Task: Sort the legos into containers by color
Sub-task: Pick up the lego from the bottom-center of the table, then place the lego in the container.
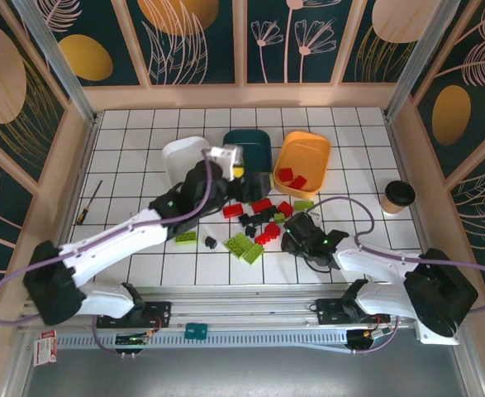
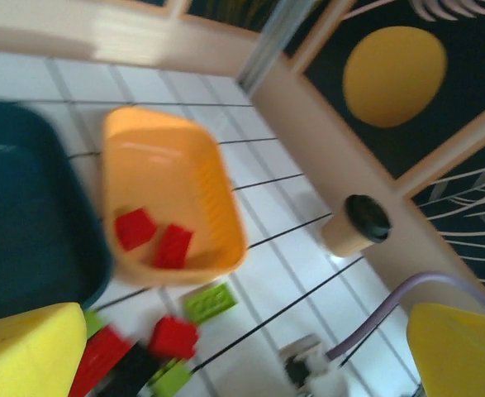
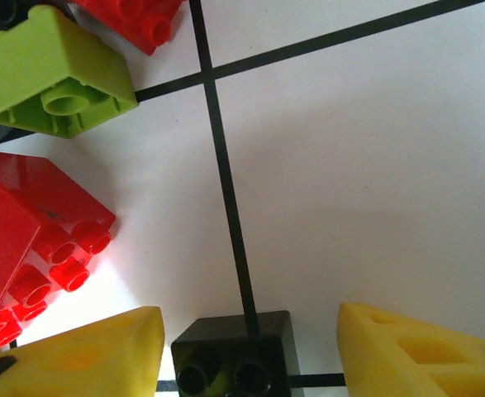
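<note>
Now your left gripper (image 2: pixel 242 364) hangs wide open and empty by the teal bin (image 1: pixel 259 142). Your right gripper (image 3: pixel 250 329) is part open, bracketing a black brick (image 3: pixel 232 356) without touching it, loose legos (image 1: pixel 254 219) at its 9 o'clock.

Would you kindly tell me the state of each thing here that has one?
Left gripper: open, empty.
Right gripper: open, straddling a black brick.
Orange bin: holds two red bricks.
Paper cup: upright, lid on.
Teal bin: contents partly hidden.
White bin: contents partly hidden.
</note>
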`<move>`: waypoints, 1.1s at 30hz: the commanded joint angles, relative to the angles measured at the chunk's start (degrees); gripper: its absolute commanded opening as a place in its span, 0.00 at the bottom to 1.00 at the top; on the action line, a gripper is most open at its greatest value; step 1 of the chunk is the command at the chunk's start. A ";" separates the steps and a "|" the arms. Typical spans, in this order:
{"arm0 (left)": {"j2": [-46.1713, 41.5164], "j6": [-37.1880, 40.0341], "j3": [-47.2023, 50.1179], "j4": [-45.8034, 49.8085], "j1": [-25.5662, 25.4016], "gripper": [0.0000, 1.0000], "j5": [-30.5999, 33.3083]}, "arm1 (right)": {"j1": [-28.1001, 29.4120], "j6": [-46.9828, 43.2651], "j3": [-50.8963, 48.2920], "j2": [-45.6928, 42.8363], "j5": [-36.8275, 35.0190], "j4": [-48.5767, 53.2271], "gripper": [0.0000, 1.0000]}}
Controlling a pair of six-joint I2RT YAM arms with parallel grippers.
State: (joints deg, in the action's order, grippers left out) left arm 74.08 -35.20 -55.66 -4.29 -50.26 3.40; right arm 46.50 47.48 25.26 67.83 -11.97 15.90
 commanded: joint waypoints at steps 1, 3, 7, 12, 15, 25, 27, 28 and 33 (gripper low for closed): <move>-7.58 -3.01 8.62 2.10 0.10 0.99 7.91 | 1.09 -0.71 1.19 2.13 -0.25 1.03 0.51; -13.00 -4.23 13.19 4.84 0.08 0.98 11.53 | 1.61 -0.72 1.27 3.11 0.15 0.50 0.42; -21.43 -6.19 20.87 9.47 0.12 0.98 16.89 | 3.83 -0.98 2.57 2.71 -0.71 0.21 0.26; -29.53 -10.26 27.71 17.22 0.07 0.98 24.00 | 5.90 -5.99 9.33 0.22 -0.47 -1.06 0.18; -33.78 -14.41 30.34 22.39 0.10 0.98 28.05 | 5.79 -11.42 17.01 2.90 2.22 -5.01 0.17; -37.74 -19.24 32.67 28.30 0.18 0.98 29.44 | 4.70 -25.33 50.56 34.43 10.78 -12.95 0.18; -37.61 -19.40 33.15 28.01 0.22 0.99 28.61 | 4.04 -26.07 57.55 41.27 12.62 -12.83 0.19; -37.46 -19.31 33.41 27.50 0.21 0.99 28.12 | 3.71 -26.24 60.90 44.01 13.33 -12.36 0.19; -35.72 -18.59 34.68 24.27 0.19 0.98 25.70 | 2.16 -27.09 76.21 57.38 14.24 -8.53 0.23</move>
State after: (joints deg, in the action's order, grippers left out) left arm 37.67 -53.25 -22.11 21.47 -50.26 30.33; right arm 49.69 22.68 95.46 121.54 0.60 4.97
